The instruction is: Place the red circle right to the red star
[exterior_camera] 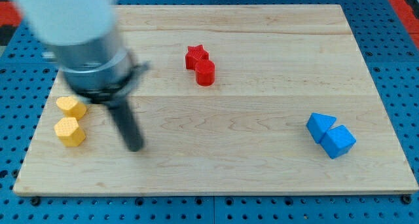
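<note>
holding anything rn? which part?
Nothing held. My tip stands free on the board, right of the two yellow blocks, touching neither; the red circle is far off.

A pale wooden worktop [262, 152] fills most of the view, its grain running from the view's left to the view's right, with faint seams between its planks. Around it lies a blue perforated base [399, 67], dotted with evenly spaced holes. At the view's top corners red patches [8, 14] show beyond the blue. The light is even and soft, casting short shadows.
</note>
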`<state>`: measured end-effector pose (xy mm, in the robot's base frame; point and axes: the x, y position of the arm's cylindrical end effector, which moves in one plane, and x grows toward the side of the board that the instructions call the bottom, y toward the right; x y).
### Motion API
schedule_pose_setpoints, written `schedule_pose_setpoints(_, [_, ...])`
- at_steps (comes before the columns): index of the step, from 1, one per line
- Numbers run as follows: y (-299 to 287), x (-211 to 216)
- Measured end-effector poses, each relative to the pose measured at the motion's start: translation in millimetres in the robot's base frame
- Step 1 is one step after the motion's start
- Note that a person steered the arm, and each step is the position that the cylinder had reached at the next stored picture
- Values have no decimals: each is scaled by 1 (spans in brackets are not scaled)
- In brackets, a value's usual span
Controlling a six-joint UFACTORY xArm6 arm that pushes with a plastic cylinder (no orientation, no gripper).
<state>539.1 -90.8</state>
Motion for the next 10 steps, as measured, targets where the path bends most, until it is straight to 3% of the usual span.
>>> schedule_pose_setpoints(2, [161,-108])
schedule_pose_setpoints(3, [174,-131])
schedule_pose_setpoints(7, [172,-136])
schedule_pose_setpoints(8, [172,-120])
schedule_pose_setpoints(9, [135,-102])
schedule_pose_setpoints(10, [48,-102])
